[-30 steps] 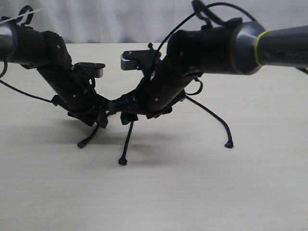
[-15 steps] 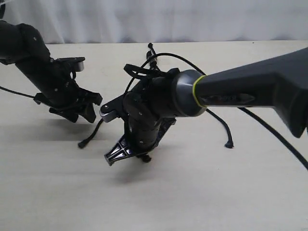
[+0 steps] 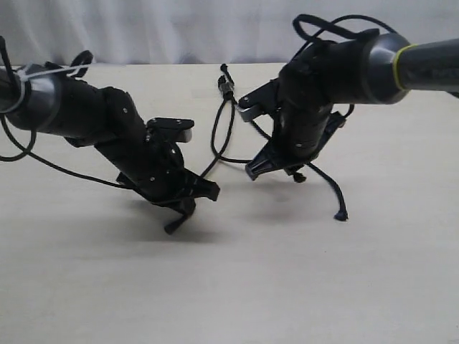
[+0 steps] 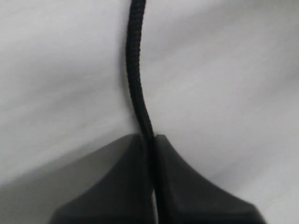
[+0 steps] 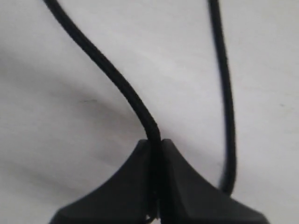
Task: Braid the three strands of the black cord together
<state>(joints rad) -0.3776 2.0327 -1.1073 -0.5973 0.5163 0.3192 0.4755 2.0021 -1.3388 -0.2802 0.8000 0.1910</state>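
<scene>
The black cord lies on the table with its bound knot (image 3: 226,87) at the back centre and three strands running forward from it. My left gripper (image 3: 192,199) is shut on one strand (image 4: 136,74), pinched between its fingertips (image 4: 140,147); that strand's knobbed tip (image 3: 172,228) hangs below the jaws. Right of centre, my right gripper (image 3: 276,166) is shut on a second strand (image 5: 110,72), whose tip (image 3: 298,177) shows just beneath it. The third strand (image 3: 328,188) (image 5: 226,93) lies loose on the table at the right and ends at its tip (image 3: 341,215). It also passes beside the right jaws.
The pale tabletop (image 3: 237,287) stretches toward the front. A white curtain (image 3: 179,29) hangs behind the table. Both arms' own smooth cables loop near them, one (image 3: 50,165) trailing behind the left arm and one (image 3: 323,25) above the right arm.
The right gripper has swung from the centre to the right with its strand. The left gripper has moved right and down toward the centre, and has just closed on its strand.
</scene>
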